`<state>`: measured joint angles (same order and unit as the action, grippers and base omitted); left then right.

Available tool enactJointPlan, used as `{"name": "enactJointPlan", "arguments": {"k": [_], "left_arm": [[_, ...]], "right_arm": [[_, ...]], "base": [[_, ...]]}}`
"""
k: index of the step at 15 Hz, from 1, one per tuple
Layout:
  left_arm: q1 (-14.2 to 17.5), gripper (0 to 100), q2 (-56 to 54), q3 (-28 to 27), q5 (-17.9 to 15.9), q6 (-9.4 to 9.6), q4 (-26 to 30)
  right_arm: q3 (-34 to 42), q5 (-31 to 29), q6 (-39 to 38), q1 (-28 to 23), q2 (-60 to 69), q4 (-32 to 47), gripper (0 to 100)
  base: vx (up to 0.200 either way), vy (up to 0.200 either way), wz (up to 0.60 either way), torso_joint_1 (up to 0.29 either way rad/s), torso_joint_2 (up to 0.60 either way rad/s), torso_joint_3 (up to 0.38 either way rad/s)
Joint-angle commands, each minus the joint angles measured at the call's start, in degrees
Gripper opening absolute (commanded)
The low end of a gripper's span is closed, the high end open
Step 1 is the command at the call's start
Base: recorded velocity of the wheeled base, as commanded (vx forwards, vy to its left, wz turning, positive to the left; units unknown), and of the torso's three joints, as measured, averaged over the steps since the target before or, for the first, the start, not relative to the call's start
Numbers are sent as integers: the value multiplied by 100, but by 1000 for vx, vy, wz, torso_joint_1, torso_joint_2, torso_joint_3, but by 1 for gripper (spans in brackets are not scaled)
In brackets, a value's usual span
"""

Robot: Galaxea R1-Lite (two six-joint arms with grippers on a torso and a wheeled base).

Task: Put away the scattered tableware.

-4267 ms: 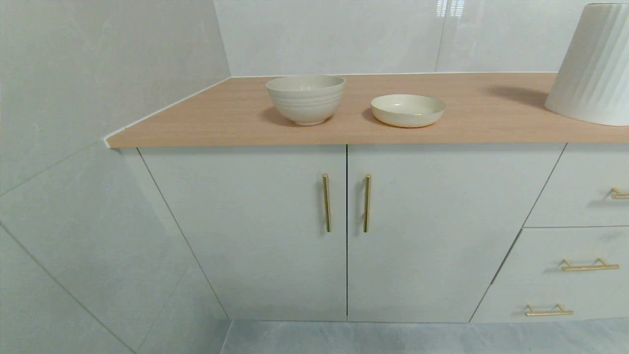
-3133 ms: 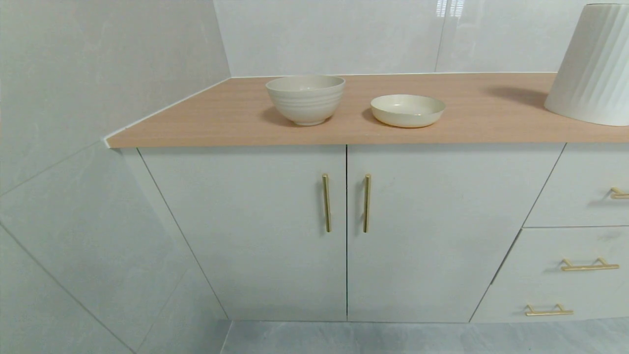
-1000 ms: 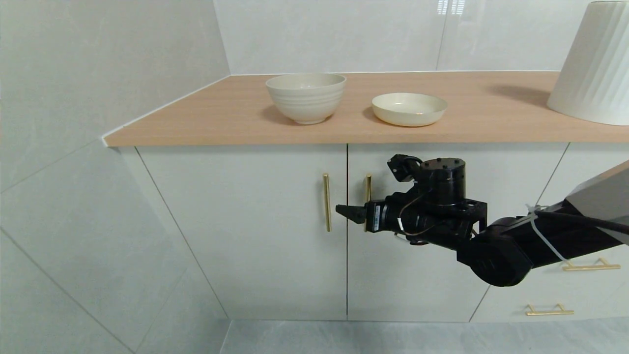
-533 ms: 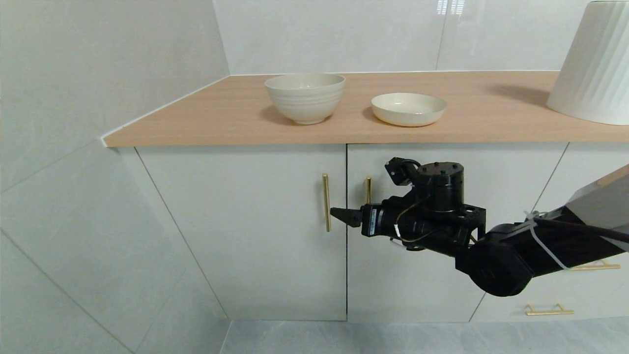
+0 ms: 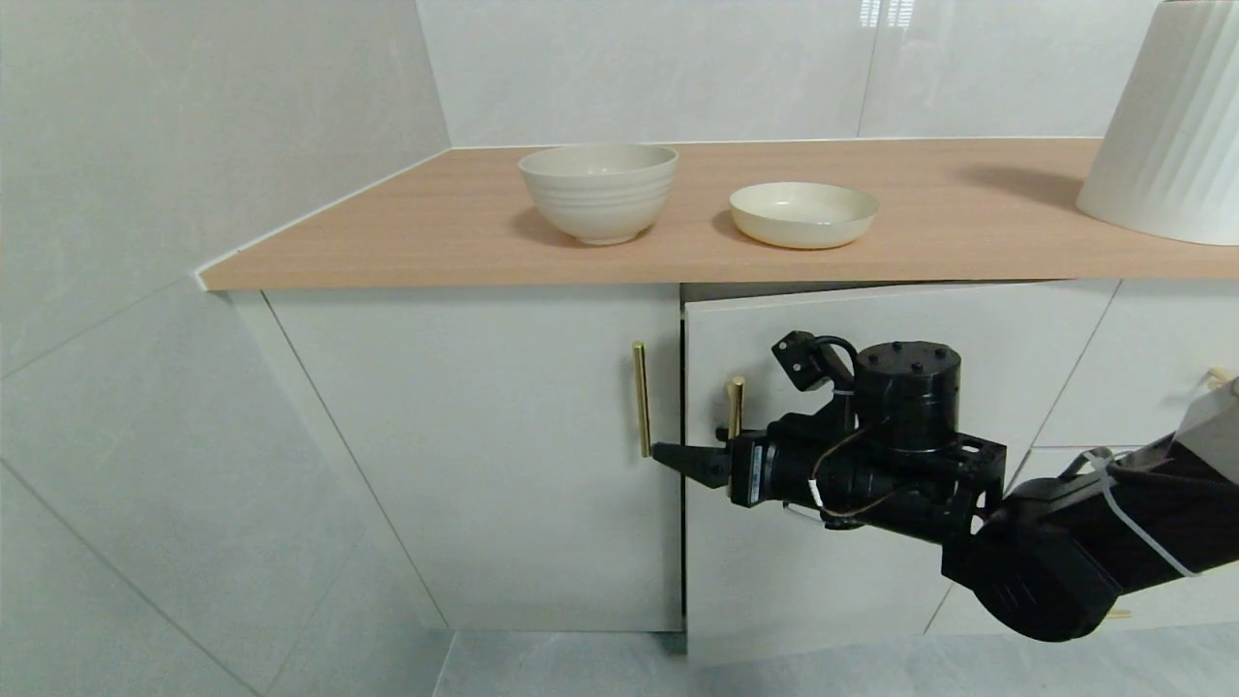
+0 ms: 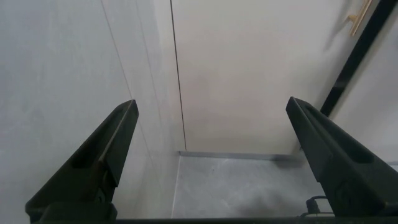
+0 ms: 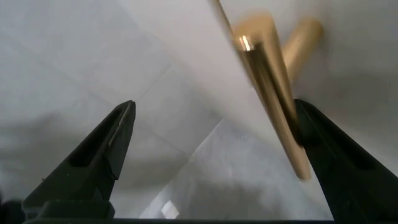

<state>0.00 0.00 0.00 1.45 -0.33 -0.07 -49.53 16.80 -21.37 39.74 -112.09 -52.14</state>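
Note:
A deep ribbed cream bowl (image 5: 597,192) and a shallow cream plate (image 5: 803,213) stand side by side on the wooden countertop (image 5: 436,242). Below them, my right gripper (image 5: 697,450) is at the gold handle (image 5: 736,402) of the right cabinet door (image 5: 1016,319), which stands slightly ajar. In the right wrist view that gripper (image 7: 211,168) is open, and the handle (image 7: 270,81) lies close against one finger. My left gripper (image 6: 211,155) is open and holds nothing, low down facing the left cabinet door (image 6: 249,74).
The left cabinet door (image 5: 465,436) is closed, its gold handle (image 5: 640,397) just beside the right gripper's tip. A tall white ribbed container (image 5: 1171,126) stands at the counter's right end. Drawers (image 5: 1074,387) lie to the right, a tiled wall to the left, grey floor (image 6: 236,186) below.
The right arm came into view and reached the right door's handle. In the last half second the door swung out a little and the gripper moved down and back with it.

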Motion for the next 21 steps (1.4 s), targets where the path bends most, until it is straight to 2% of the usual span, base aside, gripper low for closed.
{"name": "enactJointPlan", "arguments": {"k": [1,3,6,7,10,11,12,13,14,15,16,17,19,20,21], "left_arm": [[0,100,0,0,4,-2,-1],[0,100,0,0,4,-2,-1],[0,100,0,0,4,-11,-1],[0,100,0,0,-4,15,-1],[0,100,0,-18,-22,138,-37],[0,100,0,-255,-31,138,-1],[-18,100,105,-756,-119,103,227],[-167,100,545,-1354,-277,86,561],[-352,100,1081,-1951,-453,86,640],[-431,100,1433,-2224,-558,86,640],[-545,100,2707,-3023,-892,-20,614],[-545,100,3524,-3419,-1182,-108,570],[-545,100,4535,-3744,-1543,-99,315],[-571,100,5546,-3867,-1701,-55,-292],[-765,100,6188,-3858,-1718,24,-801]], "right_arm": [[330,87,1,95,293,-121,100],[497,113,10,157,364,-147,100],[1024,113,10,341,381,-754,100],[1174,113,10,350,381,-1018,100],[1429,104,10,376,539,-1114,100],[1490,104,1,376,592,-1123,100],[1587,104,1,376,662,-1123,100],[1692,104,1,376,706,-1149,100],[1815,104,1,376,715,-1220,100],[1886,104,1,376,724,-1281,100],[2088,104,1,376,733,-1659,100],[2228,104,1,376,750,-1896,100],[2343,96,1,376,803,-1993,100],[2378,104,-8,376,891,-2002,100],[2404,104,-8,376,917,-2002,100]], "base": [[0,0,0,0,0,0],[0,0,0,0,0,0],[0,0,0,0,0,0],[0,0,0,0,0,0],[0,0,0,0,0,0],[0,0,0,0,0,0],[0,0,0,0,0,0],[0,0,0,0,0,0],[0,0,0,0,0,0],[0,0,0,0,0,0],[0,0,0,0,0,0],[0,0,0,0,0,0],[0,0,0,0,0,0],[0,0,0,0,0,0],[0,0,0,0,0,0]]}}
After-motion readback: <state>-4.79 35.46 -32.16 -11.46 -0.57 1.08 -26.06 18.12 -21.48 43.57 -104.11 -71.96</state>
